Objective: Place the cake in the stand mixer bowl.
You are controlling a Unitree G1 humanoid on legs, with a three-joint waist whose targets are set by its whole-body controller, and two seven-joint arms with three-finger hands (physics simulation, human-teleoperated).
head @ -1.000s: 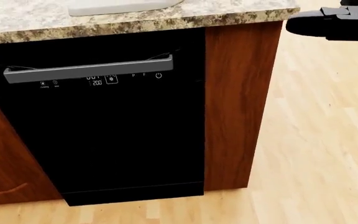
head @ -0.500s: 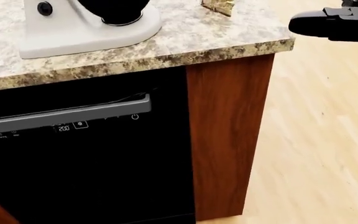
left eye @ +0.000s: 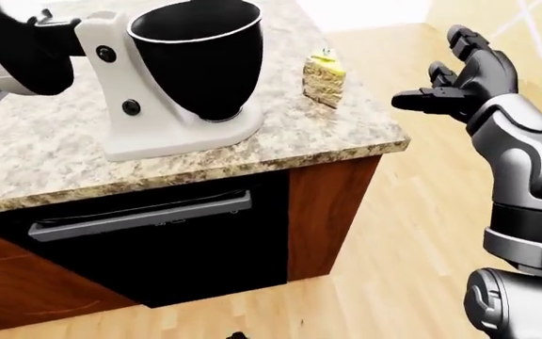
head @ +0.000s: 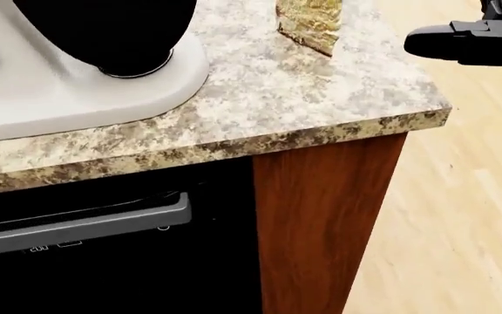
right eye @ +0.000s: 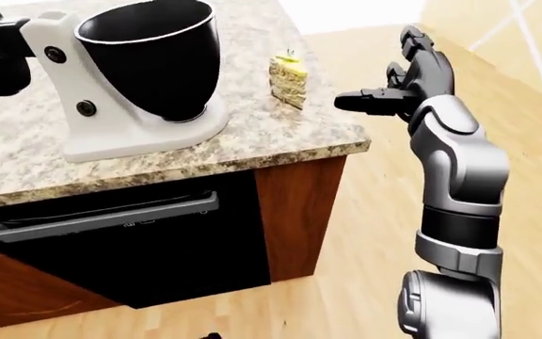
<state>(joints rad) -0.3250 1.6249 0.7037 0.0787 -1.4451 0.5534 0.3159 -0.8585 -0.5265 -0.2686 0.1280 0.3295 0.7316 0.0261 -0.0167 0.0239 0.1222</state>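
One granite bench (left eye: 280, 138), black dishwasher (left eye: 148, 247) under it w/ grey handle. White mixer (left eye: 148, 123) on bench, black bowl (left eye: 201, 49) seated in its base. Cake (left eye: 323, 78) slice upright on bench, just right of bowl, not touching. Right hand (right eye: 398, 78) right of cake, apart from it, fingers spread, holding nothing. Left hand: dark fingertips at bottom edge of eye views, grip can't tell.
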